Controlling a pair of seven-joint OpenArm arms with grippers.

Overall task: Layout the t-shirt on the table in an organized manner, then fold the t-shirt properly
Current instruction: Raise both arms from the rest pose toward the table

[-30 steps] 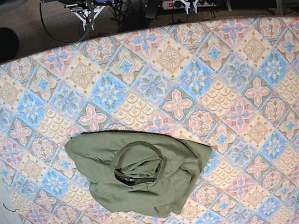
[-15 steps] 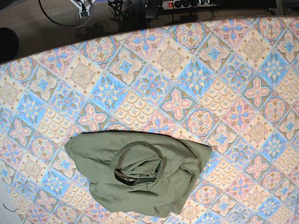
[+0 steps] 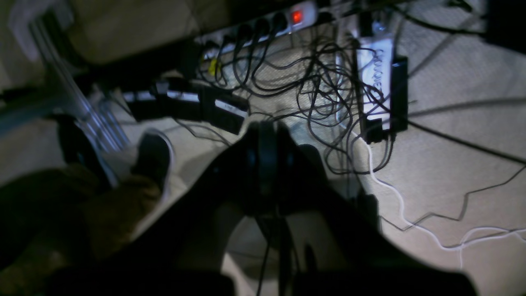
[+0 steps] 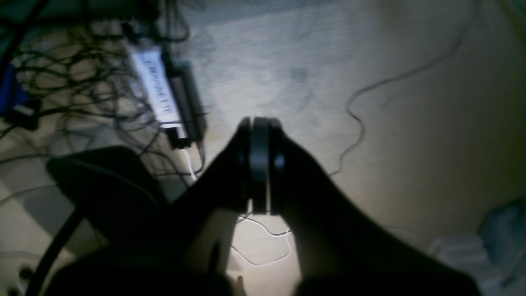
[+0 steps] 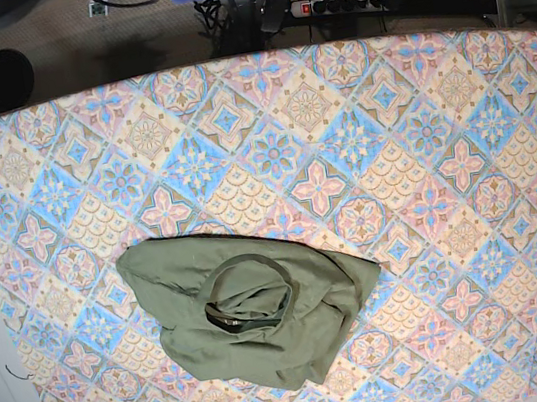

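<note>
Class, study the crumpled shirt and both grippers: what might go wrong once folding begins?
1. The t-shirt lies bunched, collar on top; a pinch may catch several layers.
2. It sits near the table front edge, so spreading might drag cloth over.
3. The left gripper and right gripper are shut above floor cables; lowering there risks snagging.

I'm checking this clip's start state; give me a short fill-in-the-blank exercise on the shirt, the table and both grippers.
1. The t-shirt lies in a ____ heap, not spread flat.
2. Its ribbed collar faces ____, forming a visible ring.
3. The left gripper and the right gripper are both ____, holding nothing.
4. Both wrist views show cables on the floor, so neither gripper is over the ____.

Missing words: crumpled; up; shut; table
</note>
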